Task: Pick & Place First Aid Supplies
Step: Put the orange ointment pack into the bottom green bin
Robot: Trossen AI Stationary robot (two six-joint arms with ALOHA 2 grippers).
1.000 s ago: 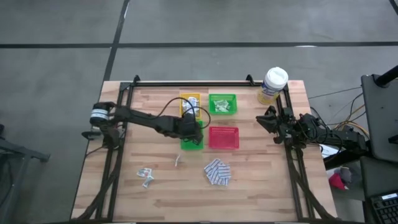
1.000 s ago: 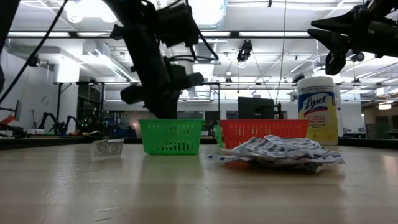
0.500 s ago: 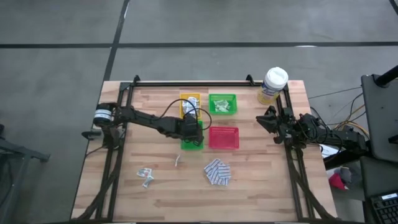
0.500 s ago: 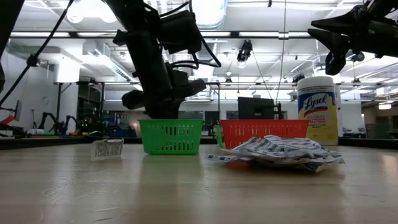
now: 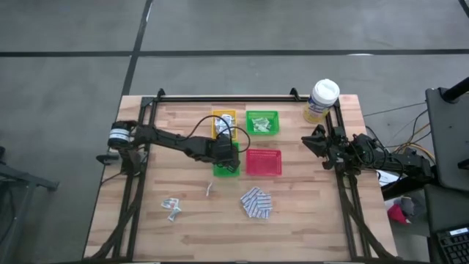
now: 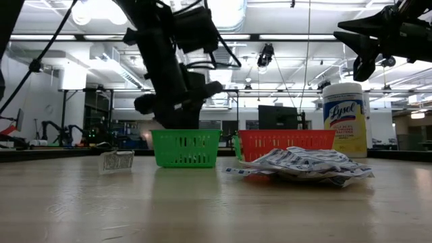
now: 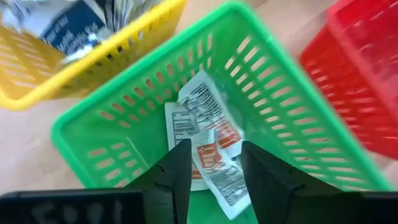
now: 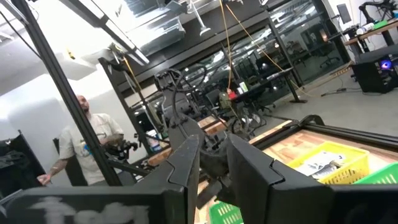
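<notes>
White-orange packets (image 7: 208, 146), seemingly; green tray (image 7: 109, 134)

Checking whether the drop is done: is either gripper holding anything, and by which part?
Nothing is held. The left gripper is open above the green tray, packets lying loose inside. The right gripper waits empty at the table's edge.

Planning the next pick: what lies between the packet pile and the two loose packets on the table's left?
One small packet, otherwise bare wood, between pile and loose packets, seen from the high view.
</notes>
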